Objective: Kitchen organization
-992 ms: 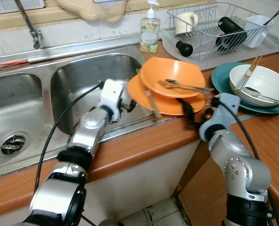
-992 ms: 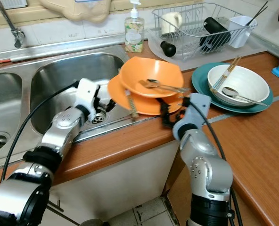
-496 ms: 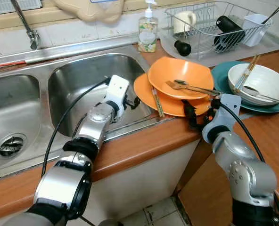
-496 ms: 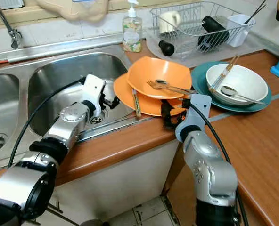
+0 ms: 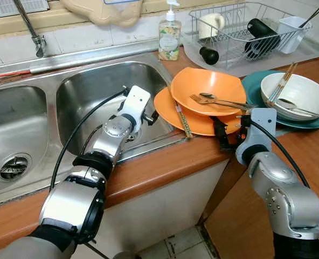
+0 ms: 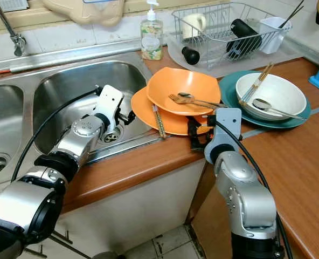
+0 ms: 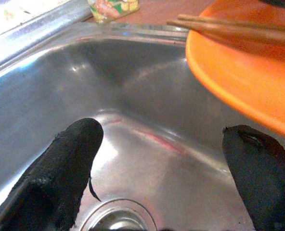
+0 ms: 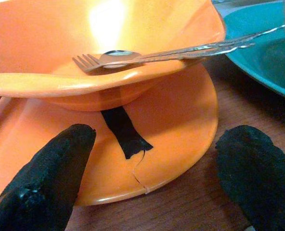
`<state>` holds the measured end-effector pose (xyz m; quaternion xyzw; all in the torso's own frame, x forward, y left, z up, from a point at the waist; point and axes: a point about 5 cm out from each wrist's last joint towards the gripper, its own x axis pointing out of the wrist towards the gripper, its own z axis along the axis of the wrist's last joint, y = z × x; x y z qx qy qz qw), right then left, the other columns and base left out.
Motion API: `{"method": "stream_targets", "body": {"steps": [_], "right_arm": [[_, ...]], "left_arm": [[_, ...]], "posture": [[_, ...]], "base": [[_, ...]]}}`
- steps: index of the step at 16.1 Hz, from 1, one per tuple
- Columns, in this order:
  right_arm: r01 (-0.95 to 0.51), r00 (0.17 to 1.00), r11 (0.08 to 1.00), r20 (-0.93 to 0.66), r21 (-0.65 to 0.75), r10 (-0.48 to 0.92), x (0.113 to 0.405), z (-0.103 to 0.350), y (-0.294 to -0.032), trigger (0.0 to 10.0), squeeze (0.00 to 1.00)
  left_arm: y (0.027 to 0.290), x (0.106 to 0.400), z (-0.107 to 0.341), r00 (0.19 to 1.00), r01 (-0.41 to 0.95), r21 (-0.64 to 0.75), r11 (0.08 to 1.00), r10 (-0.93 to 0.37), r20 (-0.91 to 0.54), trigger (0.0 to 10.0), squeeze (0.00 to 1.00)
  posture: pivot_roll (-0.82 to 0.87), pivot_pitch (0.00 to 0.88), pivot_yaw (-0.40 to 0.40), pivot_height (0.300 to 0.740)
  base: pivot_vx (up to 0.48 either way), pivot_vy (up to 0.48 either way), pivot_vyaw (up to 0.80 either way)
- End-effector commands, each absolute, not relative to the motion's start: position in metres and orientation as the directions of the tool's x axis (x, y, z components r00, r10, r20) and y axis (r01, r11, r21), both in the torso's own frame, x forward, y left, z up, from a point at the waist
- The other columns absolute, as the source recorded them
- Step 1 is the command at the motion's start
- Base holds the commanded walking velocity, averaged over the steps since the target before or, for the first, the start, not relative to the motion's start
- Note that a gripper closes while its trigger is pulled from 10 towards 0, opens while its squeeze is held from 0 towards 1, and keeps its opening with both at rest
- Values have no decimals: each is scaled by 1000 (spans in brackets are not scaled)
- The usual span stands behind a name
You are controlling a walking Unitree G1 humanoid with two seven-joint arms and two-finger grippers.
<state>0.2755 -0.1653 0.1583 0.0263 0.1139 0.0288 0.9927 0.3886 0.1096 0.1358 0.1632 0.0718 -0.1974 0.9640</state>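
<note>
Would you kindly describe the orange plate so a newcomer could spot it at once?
Start at the steel sink; at its right edge, on the wooden counter, lies the orange plate. It sits under an orange bowl, carries chopsticks, and has black tape over a cracked rim.

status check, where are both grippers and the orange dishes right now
Left gripper open over the sink basin, beside the orange plate. Right gripper open at the plate's near rim. Orange bowl on the plate, fork inside, chopsticks across the plate.

Counts on the sink and counter

Two sink basins (image 5: 103,97); one orange plate (image 5: 173,105), one orange bowl (image 5: 219,89), one teal plate (image 5: 251,89), one white bowl (image 5: 305,91) (at three o'clock), one soap bottle (image 5: 171,36), one dish rack (image 5: 240,27).
</note>
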Motion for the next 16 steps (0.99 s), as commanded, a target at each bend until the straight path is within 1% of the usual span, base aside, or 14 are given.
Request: {"method": "stream_targets", "body": {"steps": [1,4,8,10,14,16], "right_arm": [[-47,964,996,-258,75,65,273,151,-170,10000,0],[-79,965,994,-246,72,95,270,155,-174,10000,0],[-141,962,989,-230,51,149,263,164,-189,10000,0],[-116,964,993,-238,37,121,262,165,-198,10000,0],[-141,956,990,-261,-10,134,259,163,-201,10000,0],[-209,948,977,-254,-42,192,253,170,-209,10000,0]], "left_arm": [[111,391,139,917,393,305,867,-345,-202,10000,0],[112,391,140,918,389,310,867,-340,-203,10000,0],[117,391,138,919,388,313,867,-336,-208,10000,0],[118,390,137,916,396,304,867,-346,-205,10000,0],[118,388,133,908,414,303,858,-365,-208,10000,0],[127,385,130,904,422,296,857,-372,-212,10000,0]], "posture": [[-107,0,75,740],[-107,0,74,740],[-108,0,77,740],[-110,0,79,740],[-103,0,74,740],[-103,0,78,740]], "base": [[0,0,0],[0,0,0],[0,0,0],[0,0,0],[0,0,0],[0,0,0]]}}
